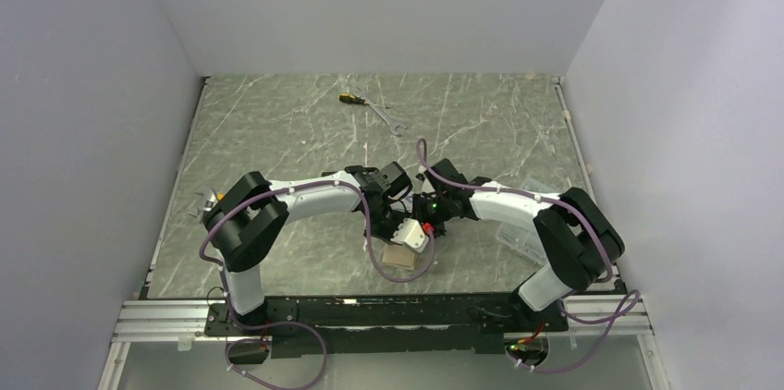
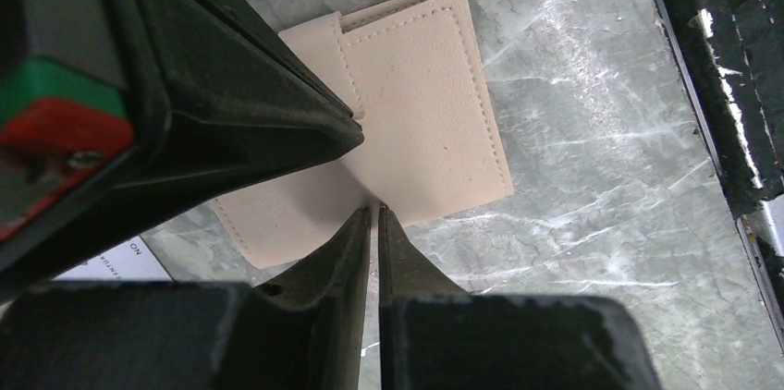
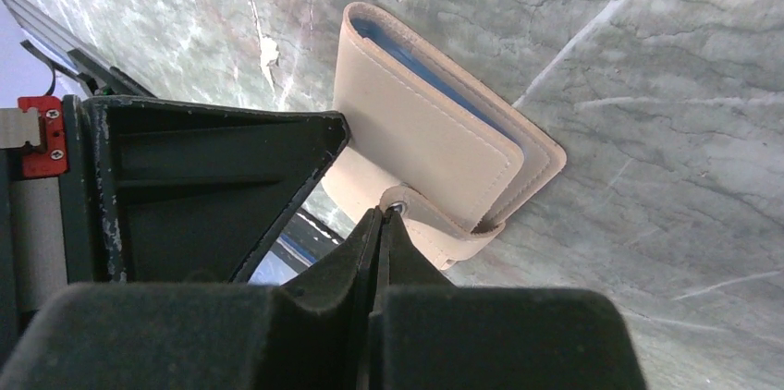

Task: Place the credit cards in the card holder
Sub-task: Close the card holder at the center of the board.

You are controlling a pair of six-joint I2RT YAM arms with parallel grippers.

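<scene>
While both arms stretch in toward the middle of the surface point(image 1: 277, 131), I see the card holder point(image 2: 434, 103) lying on it directly beneath the two tools, folded over with its tan outer face up. My left tool point(image 2: 376, 213) has its jaws only a thin sliver apart. Its tips sit right on the card holder's near edge, clamped on the leather there as far as I can make out. My right tool point(image 3: 381, 216) has its jaws fully together. Its tips touch the snap tab point(image 3: 444, 233) that wraps round the card holder's edge, with the metal stud just at the tips. I cannot tell whether any of the tab is caught between them. In the right wrist view a blue panel point(image 3: 416, 65) shows in the slit between the two tan covers, on the side away from the right tool. The two tools meet the card holder from opposite sides, their tips near each other. Far beyond both tools, toward the back wall, a screwdriver point(image 1: 349, 98) and a wrench point(image 1: 388, 118) lie close together. A clear plastic box point(image 1: 520, 231) sits to the right of the right tool, beside that arm's forearm.
</scene>
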